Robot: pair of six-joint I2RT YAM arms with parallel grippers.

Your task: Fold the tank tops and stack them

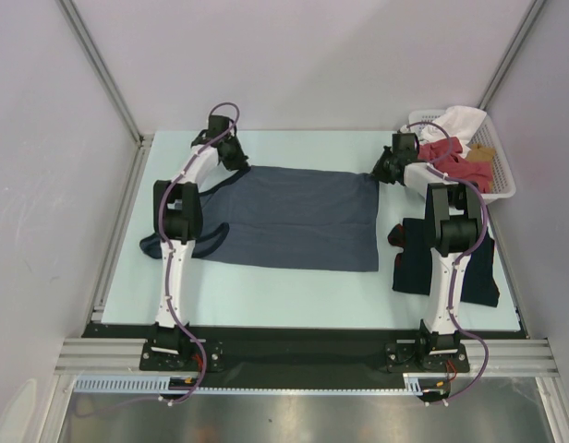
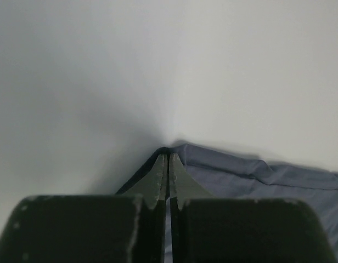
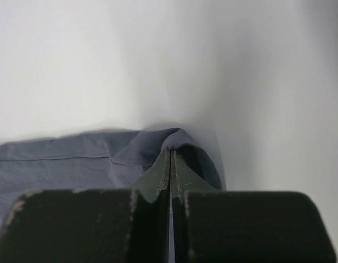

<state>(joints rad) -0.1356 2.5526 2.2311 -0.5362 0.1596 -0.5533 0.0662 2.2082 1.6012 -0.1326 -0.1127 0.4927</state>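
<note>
Folded navy top (image 1: 412, 266) sits near right, where a pulled-back fold could land on it. Slate-blue top (image 1: 294, 217) lies flat mid-table. Left gripper (image 2: 168, 157) and right gripper (image 3: 170, 152) each clamp a far corner by the tips, so the grip may slip. Basket (image 1: 502, 181) with red garment (image 1: 441, 152) and white garment (image 1: 460, 120) crowds the right gripper.

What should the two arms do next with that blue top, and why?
Probably lift both far corners together and carry them toward the near edge. The left gripper and right gripper are each pinched shut on a far corner of the slate-blue tank top, which lies spread flat, so a half-fold looks due.
</note>
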